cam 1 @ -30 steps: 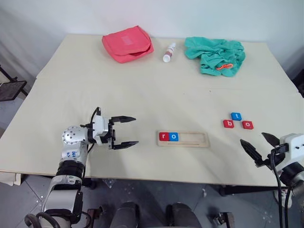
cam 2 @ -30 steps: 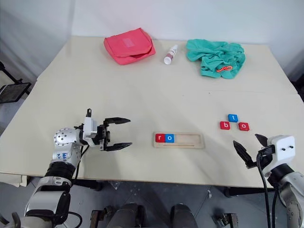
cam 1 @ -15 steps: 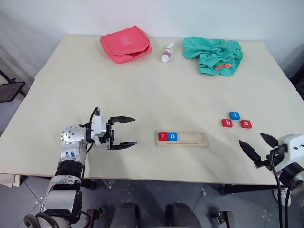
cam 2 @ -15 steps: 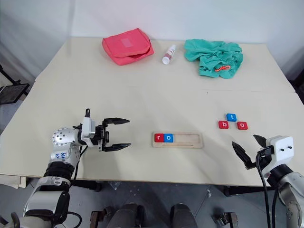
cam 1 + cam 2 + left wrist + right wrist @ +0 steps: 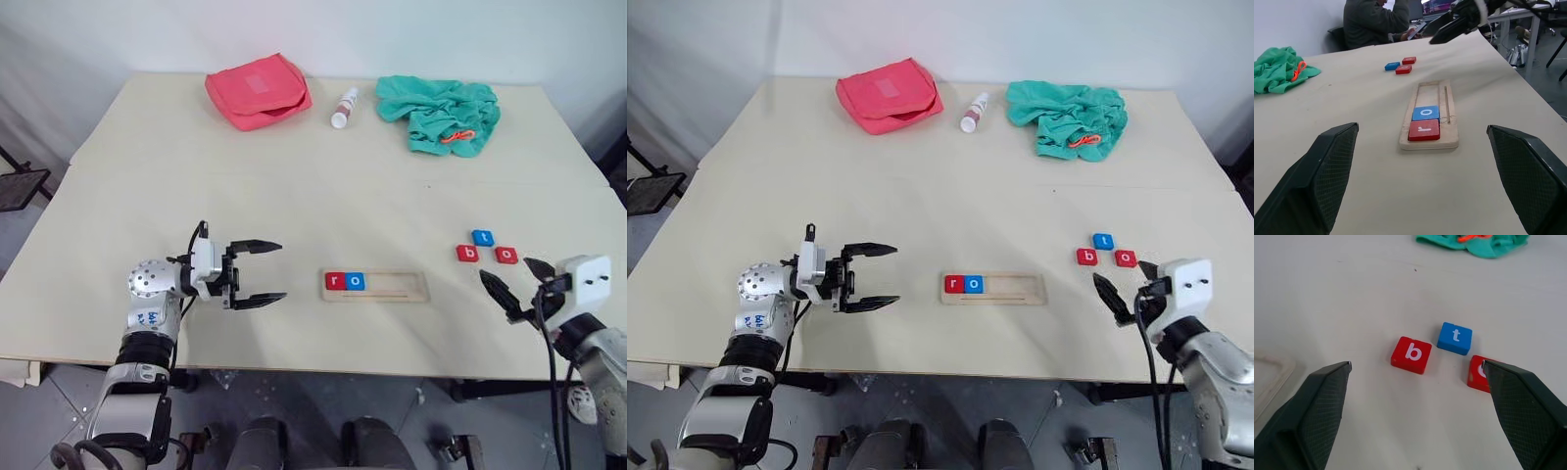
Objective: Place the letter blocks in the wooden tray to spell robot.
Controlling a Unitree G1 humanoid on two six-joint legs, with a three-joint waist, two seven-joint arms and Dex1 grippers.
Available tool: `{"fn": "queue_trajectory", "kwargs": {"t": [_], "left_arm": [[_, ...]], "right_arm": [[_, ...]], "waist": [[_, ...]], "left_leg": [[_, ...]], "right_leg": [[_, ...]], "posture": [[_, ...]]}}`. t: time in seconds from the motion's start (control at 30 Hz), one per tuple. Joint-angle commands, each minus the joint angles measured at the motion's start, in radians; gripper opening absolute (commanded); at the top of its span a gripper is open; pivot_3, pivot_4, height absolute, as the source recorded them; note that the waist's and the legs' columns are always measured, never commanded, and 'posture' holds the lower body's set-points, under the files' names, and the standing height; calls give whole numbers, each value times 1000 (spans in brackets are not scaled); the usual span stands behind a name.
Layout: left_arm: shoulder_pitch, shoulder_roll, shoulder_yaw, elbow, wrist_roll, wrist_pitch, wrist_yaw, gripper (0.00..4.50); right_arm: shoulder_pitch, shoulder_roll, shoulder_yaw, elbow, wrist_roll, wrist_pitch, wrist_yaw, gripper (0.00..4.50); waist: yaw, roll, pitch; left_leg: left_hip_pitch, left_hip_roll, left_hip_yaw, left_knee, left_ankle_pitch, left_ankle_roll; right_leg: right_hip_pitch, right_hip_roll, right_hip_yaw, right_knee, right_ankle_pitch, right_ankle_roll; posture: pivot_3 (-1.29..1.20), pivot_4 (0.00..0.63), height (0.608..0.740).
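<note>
A large beige table (image 5: 294, 186) stands before a plain white wall (image 5: 392, 34). Under it is a grey tiled floor (image 5: 59, 392).

The right gripper (image 5: 1418, 396) has its two black fingers spread wide, open over the pale table (image 5: 1342, 293). Between and beyond them lie three letter blocks: a red b (image 5: 1411, 355), a blue t (image 5: 1455, 338) just beside it on its far right, and another red block (image 5: 1480, 374), partly hidden by a finger. A tray corner (image 5: 1271, 377) shows at the left, green cloth (image 5: 1479, 245) far off.
</note>
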Motion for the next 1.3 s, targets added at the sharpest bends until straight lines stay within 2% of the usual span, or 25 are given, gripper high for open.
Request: {"fn": "queue_trajectory", "kwargs": {"t": [0.03, 0.23, 0.4, 0.77, 1.0, 1.3], "left_arm": [[14, -6, -4, -57, -18, 3, 18, 4466], [53, -14, -15, -115, -20, 13, 47, 4466], [90, -12, -15, -161, -24, 22, 71, 4466], [144, -11, -25, -229, -25, 36, 118, 4466], [149, -11, -28, -237, -26, 37, 133, 4466], [147, -17, -31, -230, -22, 32, 146, 4466]], "right_arm": [[-85, 23, 34, 9, -17, 64, -81, 4500], [-194, 46, 78, 140, -63, 73, -118, 4500], [-229, 57, 86, 220, -103, 56, -134, 4500], [-237, 69, 98, 251, -110, 61, -124, 4500], [-242, 78, 109, 224, -98, 70, -114, 4500], [-283, 104, 127, 283, -116, 70, -129, 4500]], "waist": [[0, 0, 0], [5, 0, 0], [2, 0, 0], [-15, 0, 0], [-19, 1, 0], [-20, 1, 0]], "left_leg": [[0, 0, 0, 0, 0, 0], [-1, 0, -1, 0, 0, 0], [-1, 0, 0, 0, 0, 0], [-1, 0, 0, 0, 0, 0], [-1, 0, 0, 0, 0, 0], [-1, 0, 0, 0, 0, 0]], "right_leg": [[0, 0, 0, 0, 0, 0], [-1, 0, 0, 0, 0, 0], [-1, -1, 0, 1, 0, 0], [-1, 0, 0, 1, 0, 0], [-1, 0, 0, 1, 0, 0], [-1, 0, 0, 1, 0, 0]], "posture": [[0, 150, 740], [0, 150, 740], [0, 150, 740], [0, 150, 740], [0, 150, 740], [0, 150, 740]]}}
